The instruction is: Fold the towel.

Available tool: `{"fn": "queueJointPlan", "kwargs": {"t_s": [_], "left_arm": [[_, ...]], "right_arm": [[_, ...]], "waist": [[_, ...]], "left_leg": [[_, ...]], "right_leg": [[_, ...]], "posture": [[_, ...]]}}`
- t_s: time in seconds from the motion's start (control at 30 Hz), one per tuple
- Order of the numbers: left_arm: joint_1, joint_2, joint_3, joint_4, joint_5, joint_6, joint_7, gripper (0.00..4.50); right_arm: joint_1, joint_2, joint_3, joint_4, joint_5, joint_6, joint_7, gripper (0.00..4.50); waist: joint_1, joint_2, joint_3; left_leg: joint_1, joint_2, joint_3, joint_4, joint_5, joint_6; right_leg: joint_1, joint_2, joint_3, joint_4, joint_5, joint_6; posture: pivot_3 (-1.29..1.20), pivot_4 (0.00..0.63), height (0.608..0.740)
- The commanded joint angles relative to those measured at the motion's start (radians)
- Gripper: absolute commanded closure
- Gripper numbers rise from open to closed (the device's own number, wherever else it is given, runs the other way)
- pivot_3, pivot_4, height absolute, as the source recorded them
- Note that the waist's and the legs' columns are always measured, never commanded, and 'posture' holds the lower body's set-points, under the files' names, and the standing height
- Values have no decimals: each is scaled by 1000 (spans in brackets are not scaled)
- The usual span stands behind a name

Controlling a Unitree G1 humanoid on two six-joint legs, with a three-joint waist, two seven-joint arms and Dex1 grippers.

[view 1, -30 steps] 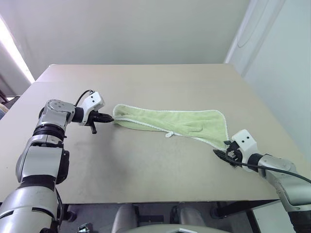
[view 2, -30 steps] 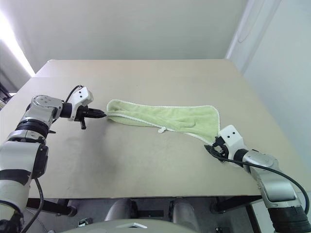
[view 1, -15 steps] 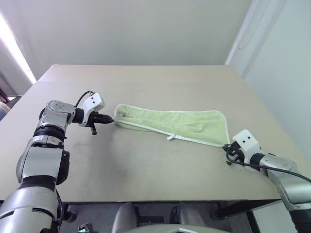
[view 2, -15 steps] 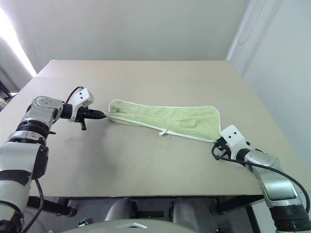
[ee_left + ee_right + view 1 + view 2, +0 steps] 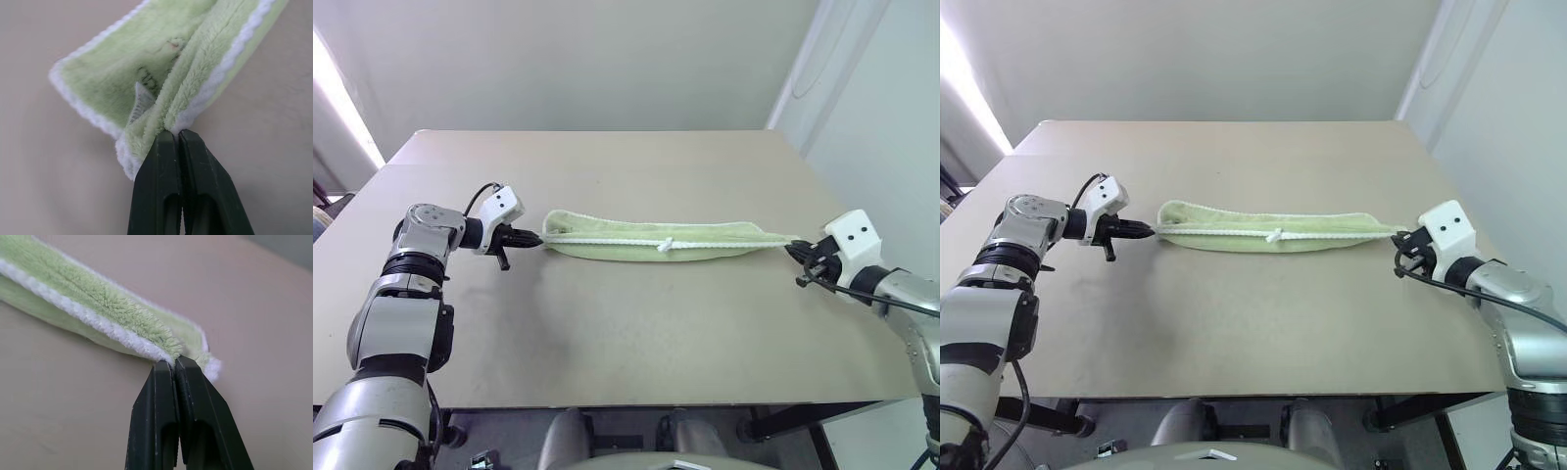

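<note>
The pale lime-green towel with white edging hangs stretched as a narrow band between both grippers, just above the beige table. A small white loop tag shows near its middle. My left gripper is shut on the towel's left end; its wrist view shows the fingers pinching the cloth beside dark marks. My right gripper is shut on the right end, lifted off the table; the fingertips clamp a white-edged corner.
The table's right edge runs close under my right arm, with a pale wall beyond it. The near edge lies below the towel. Open tabletop stretches behind and in front of the towel.
My right gripper closed on the towel's near right corner and rose, moving up and right. The towel went from lying spread flat to a taut folded band. The left gripper stayed put.
</note>
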Motion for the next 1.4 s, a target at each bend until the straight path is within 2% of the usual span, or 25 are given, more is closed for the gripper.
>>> {"fn": "queueJointPlan", "kwargs": {"t_s": [0.03,0.2,0.3,0.57,0.67,0.77,0.93,1.07,1.17,1.3,1.4], "left_arm": [[-70,9,59,-6,-52,40,21,4500],[-152,-17,152,13,-116,121,163,4500],[-193,-38,196,29,-139,143,292,4500],[-239,-89,192,60,-96,96,577,4500],[-264,-112,192,72,-81,81,667,4500],[-282,-133,182,83,-50,56,778,4500],[-312,-160,201,93,-33,22,944,4500],[-341,-154,219,94,-41,-11,982,4500],[-351,-125,210,93,-34,-27,932,4500],[-330,-84,204,84,-52,-28,713,4500],[-291,-49,185,71,-51,-39,519,4500]], "right_arm": [[-34,-22,-87,-50,72,36,23,4468],[-170,-5,-178,-38,221,149,-13,4468],[-275,8,-188,36,233,187,-81,4468],[-404,-5,-46,202,124,163,-162,4468],[-480,-5,24,333,55,116,-189,4468],[-570,14,86,492,-25,25,-233,4468],[-746,85,79,714,-74,-147,-332,4468],[-816,94,61,779,-77,-231,-362,4468],[-771,62,58,690,-46,-209,-290,4468],[-540,-22,57,402,47,-61,-107,4468],[-353,-77,23,211,121,44,-26,4468]], "waist": [[0,0,0],[-4,0,0],[-6,0,0],[-4,1,0],[-5,1,0],[-6,1,0],[-11,2,1],[-10,2,1],[-7,2,1],[-1,2,1],[-7,2,1]], "left_leg": [[0,0,0,0,0,0],[0,0,0,1,0,0],[0,0,-1,0,0,0],[-1,0,0,-1,0,0],[-2,0,1,0,0,0],[-2,0,1,0,0,0],[-2,0,2,-2,0,0],[-2,-1,2,-5,1,0],[-2,-1,3,-7,1,0],[-2,-1,3,-10,1,-1],[-2,-1,3,-10,1,-1]], "right_leg": [[0,0,0,0,0,0],[0,0,0,0,0,0],[0,0,0,1,0,0],[-1,0,0,1,1,0],[-2,0,1,1,1,0],[-3,0,1,1,1,0],[-4,1,1,2,3,3],[-7,1,2,3,5,1],[-7,1,2,3,4,1],[-7,1,1,1,3,2],[-7,0,1,1,3,2]], "posture": [[0,0,683],[0,0,683],[0,0,683],[0,0,683],[0,0,683],[0,0,683],[0,0,683],[0,0,683],[0,0,683],[0,0,683],[0,0,683]]}}
